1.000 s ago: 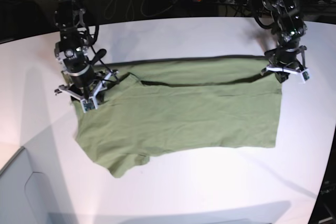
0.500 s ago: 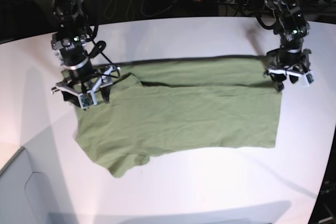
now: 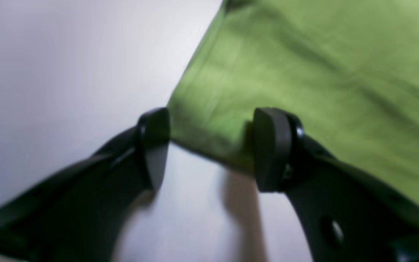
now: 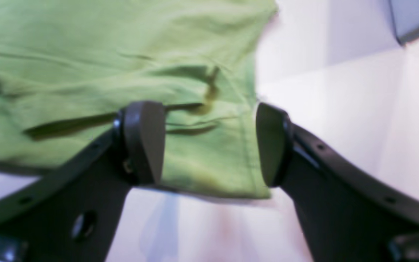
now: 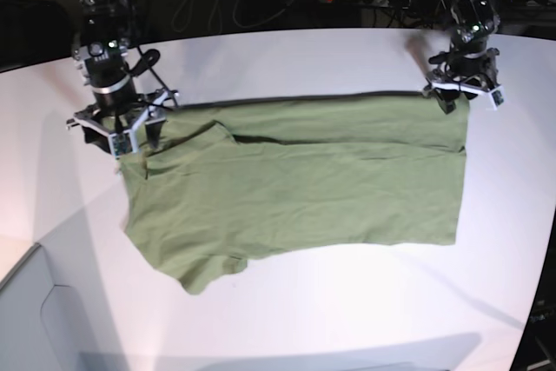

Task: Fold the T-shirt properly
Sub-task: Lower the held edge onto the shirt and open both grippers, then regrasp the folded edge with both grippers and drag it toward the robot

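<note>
The T-shirt (image 5: 295, 188) lies flat on the table (image 5: 287, 54), soft, light and limp. Left gripper (image 3: 211, 149) and right gripper (image 4: 209, 143) stand part open, holding nothing, each straddling a far corner. Pinch the hemmed corners between the pads.

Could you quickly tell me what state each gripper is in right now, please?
Left gripper: open, jaws on either side of a corner of the T-shirt, not clamping it.
Right gripper: open, over the T-shirt's edge, holding nothing.
</note>
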Tool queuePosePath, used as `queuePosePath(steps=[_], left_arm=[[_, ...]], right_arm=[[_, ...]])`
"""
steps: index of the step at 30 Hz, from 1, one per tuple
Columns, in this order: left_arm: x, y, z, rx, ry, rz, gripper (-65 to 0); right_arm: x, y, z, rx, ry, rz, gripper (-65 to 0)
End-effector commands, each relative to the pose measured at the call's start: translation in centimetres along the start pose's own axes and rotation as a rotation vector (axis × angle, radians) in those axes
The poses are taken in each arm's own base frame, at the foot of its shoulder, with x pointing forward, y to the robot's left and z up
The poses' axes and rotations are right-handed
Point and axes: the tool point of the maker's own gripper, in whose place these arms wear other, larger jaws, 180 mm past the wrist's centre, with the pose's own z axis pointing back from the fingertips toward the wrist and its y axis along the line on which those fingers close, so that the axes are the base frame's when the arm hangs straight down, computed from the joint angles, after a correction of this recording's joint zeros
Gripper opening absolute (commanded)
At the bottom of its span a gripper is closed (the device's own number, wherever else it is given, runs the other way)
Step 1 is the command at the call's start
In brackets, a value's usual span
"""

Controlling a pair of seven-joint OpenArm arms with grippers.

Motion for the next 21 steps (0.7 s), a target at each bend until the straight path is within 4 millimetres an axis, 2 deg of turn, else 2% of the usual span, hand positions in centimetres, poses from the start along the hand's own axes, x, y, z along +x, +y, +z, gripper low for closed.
queuePosePath(steps=[1,8,13,17,18,21], left_arm=[[1.5,-0.1,-0.1,-0.005,-0.046,-0.003,-29.8],[-0.7,0.7,-1.2,0.010,0.018,0.020,-31.1],[-0.7,0.4,-1.3,0.003,0.017,0.024,-45.9],[-0.8,0.3,-1.4,0.003,0.019,0.026,-63.0],[-0.8,0.3,-1.4,0.003,0.019,0.026,-65.0],[-0.8,0.3,-1.4,0.003,0.019,0.026,-65.0]], right_arm=[[0.7,-1.0,0.2,-0.024,-0.029,0.010,-27.4],[-1.9,-3.6,-0.4,-0.068,0.044,0.027,-27.4],[-4.3,-4.6,-1.0,-0.087,0.109,0.009,-27.4],[-6.4,-4.7,-1.4,-0.084,0.163,-0.002,-27.4],[-6.8,-4.6,-1.5,-0.081,0.175,-0.004,-27.7],[-7.5,-4.5,-2.1,-0.077,0.194,-0.010,-28.3]])
